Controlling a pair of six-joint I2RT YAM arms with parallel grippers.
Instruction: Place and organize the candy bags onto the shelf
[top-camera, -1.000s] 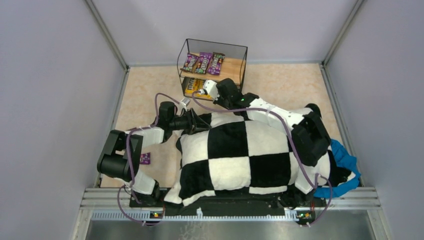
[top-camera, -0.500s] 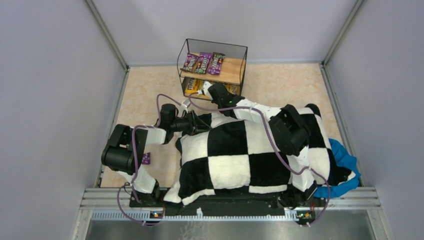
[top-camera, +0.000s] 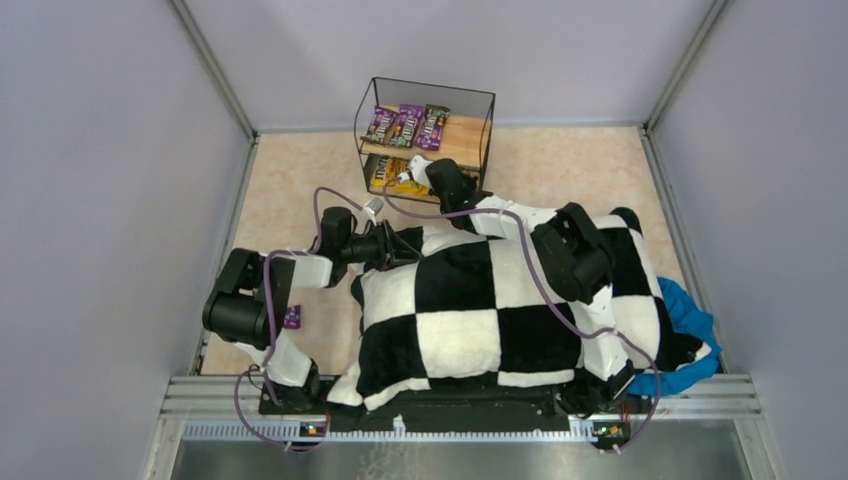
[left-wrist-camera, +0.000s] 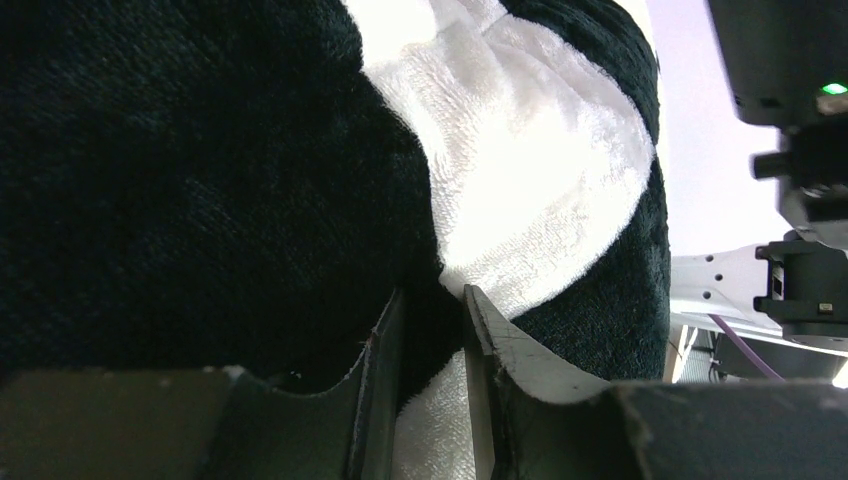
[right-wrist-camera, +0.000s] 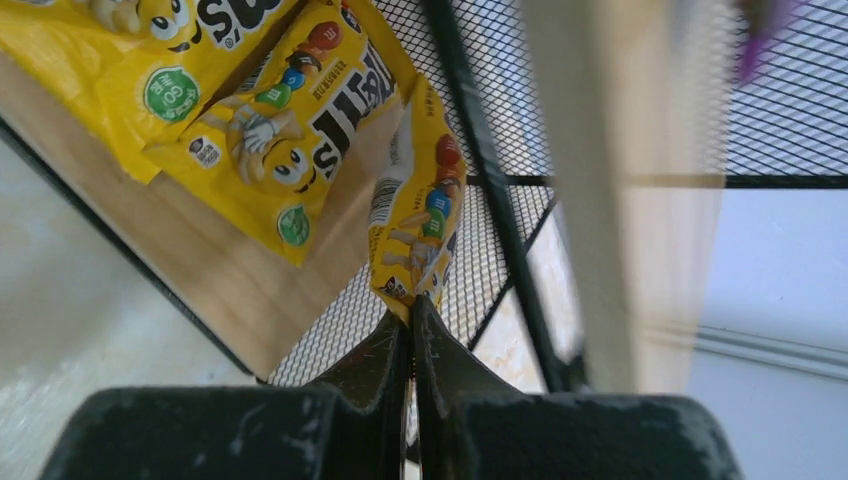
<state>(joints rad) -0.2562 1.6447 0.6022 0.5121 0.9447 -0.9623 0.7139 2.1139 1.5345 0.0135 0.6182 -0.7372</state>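
The shelf (top-camera: 489, 128) stands at the back, a black wire rack with two wooden boards. Three purple candy bags (top-camera: 406, 125) lie side by side on its top board. Yellow candy bags (top-camera: 381, 170) lie on the lower board (right-wrist-camera: 245, 290); two of them (right-wrist-camera: 270, 130) show in the right wrist view. My right gripper (right-wrist-camera: 410, 308) is shut on the bottom edge of another yellow bag (right-wrist-camera: 418, 210), hanging inside the lower tier by the mesh wall. My left gripper (left-wrist-camera: 432, 300) rests part open against the checkered cushion (left-wrist-camera: 530, 150). One purple bag (top-camera: 291, 317) lies on the floor by the left arm.
The black-and-white checkered cushion (top-camera: 470, 310) covers the near middle of the table. A blue cloth (top-camera: 692, 318) lies at its right edge. A black wire upright (right-wrist-camera: 480, 160) of the shelf stands close beside the held bag. Grey walls enclose the table.
My right arm has stretched forward, carrying the yellow bag further into the shelf's lower tier. The left arm's elbow rose slightly; its gripper stays on the cushion.
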